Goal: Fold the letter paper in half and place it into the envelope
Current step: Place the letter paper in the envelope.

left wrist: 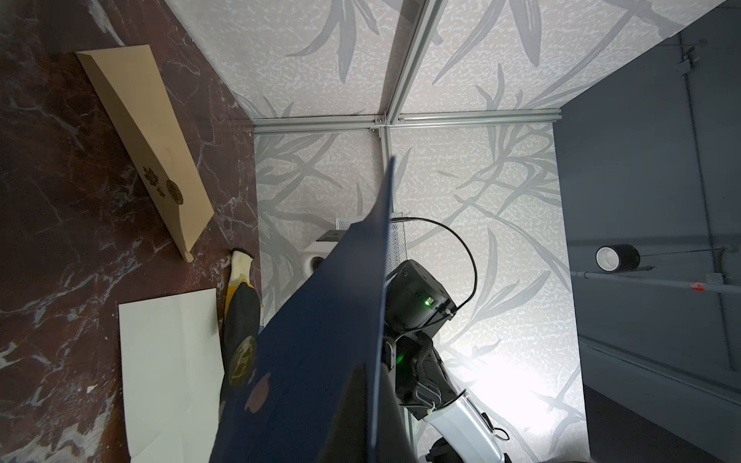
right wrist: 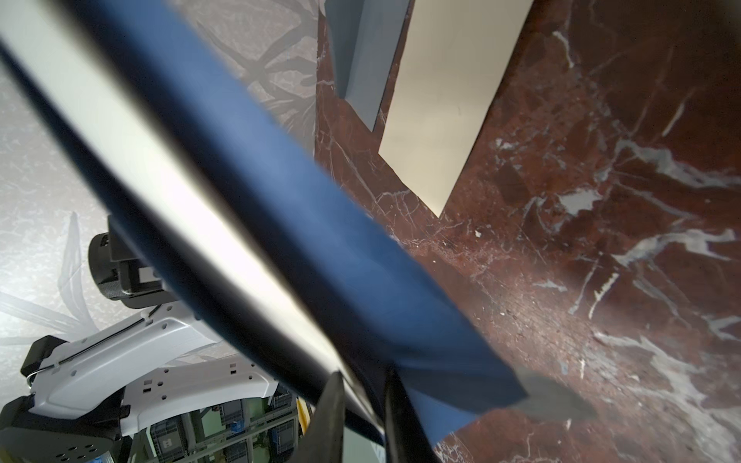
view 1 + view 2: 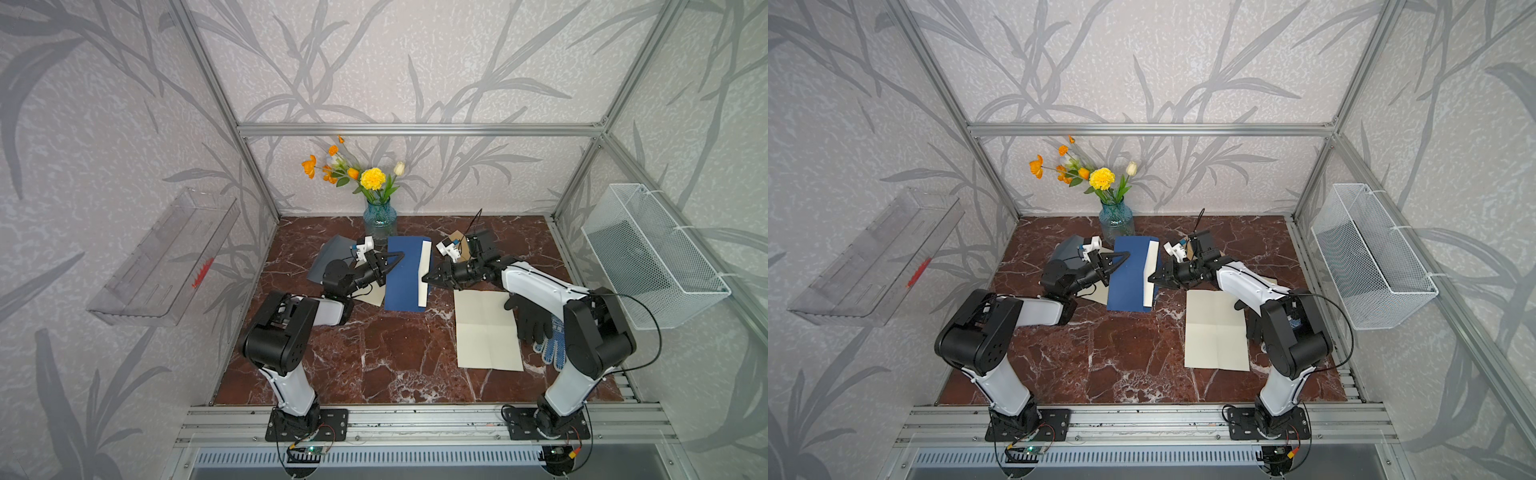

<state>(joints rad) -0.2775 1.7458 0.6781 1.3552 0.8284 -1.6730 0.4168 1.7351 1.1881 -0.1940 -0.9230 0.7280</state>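
Over the red marble table [image 3: 374, 353], the envelope [image 3: 405, 282] was held with its long axis laid from the front toward the vase [image 3: 379, 220], its left long edge clamped by the closed left gripper [image 3: 395, 258]. The letter paper [image 3: 426, 255] was seen protruding as a cream strip along the opposite long edge (the one turned toward the right arm), and the right gripper [image 3: 425, 277] was set there with jaws slightly parted around it.

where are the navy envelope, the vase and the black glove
navy envelope [image 3: 404, 291]: in a top view, on its bare blue face
vase [image 3: 379, 220]: in a top view, on its blue glass body
black glove [image 3: 532, 318]: in a top view, on its palm
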